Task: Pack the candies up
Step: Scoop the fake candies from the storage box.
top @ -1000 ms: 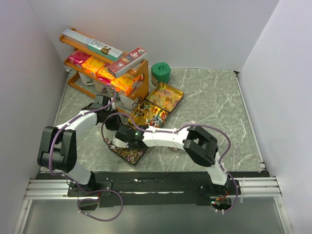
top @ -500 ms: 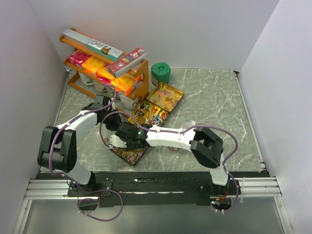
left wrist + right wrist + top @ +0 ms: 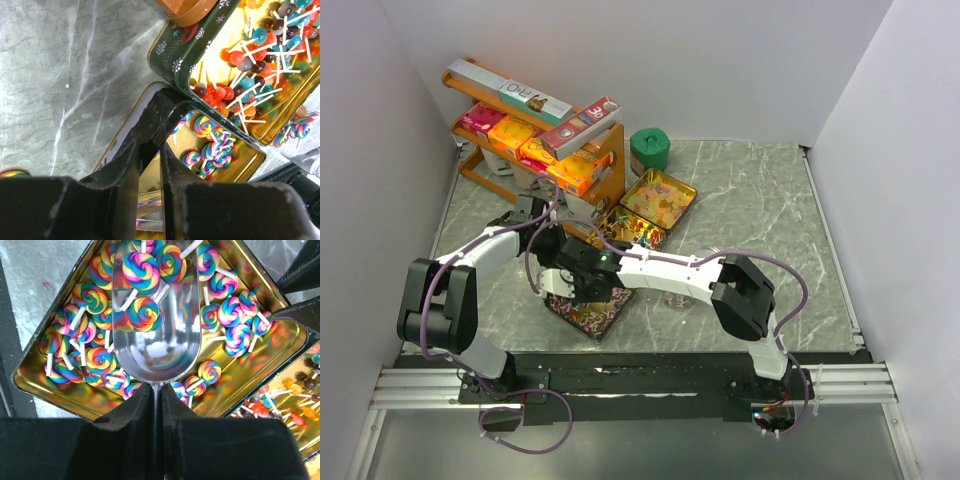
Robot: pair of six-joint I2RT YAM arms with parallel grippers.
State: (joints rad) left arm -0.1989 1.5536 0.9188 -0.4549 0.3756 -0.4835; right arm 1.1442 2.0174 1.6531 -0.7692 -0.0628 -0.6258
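The right gripper [image 3: 156, 390] has its two fingers squeezed tight on the thin handle of a shiny scoop [image 3: 160, 352]. A few swirly candies [image 3: 144, 313] lie in the scoop, toward its 12 o'clock end. The scoop hangs just over a gold tin [image 3: 27, 374] full of more swirly lollipops on white sticks.

The left gripper [image 3: 159, 125] has its fingers nearly together. They pinch the wall of that same tin at one corner, one finger inside and one outside.

Touching that corner is a green tin [image 3: 172, 55] with white snowflakes on its side. It holds round lollipops in red, blue and brown. A third tin [image 3: 660, 200] sits at 1 o'clock from it, with orange-yellow sweets.

On the wooden rack [image 3: 610, 160], at 11 o'clock on the table, one long box [image 3: 582, 122] looks like it says "30". The other words are too small to read.

The swirly tin sits at 7 o'clock, close to the table's near edge. The marble table [image 3: 770, 220] is bare toward 3 o'clock. A green pot [image 3: 650, 150] stands at 12 o'clock.
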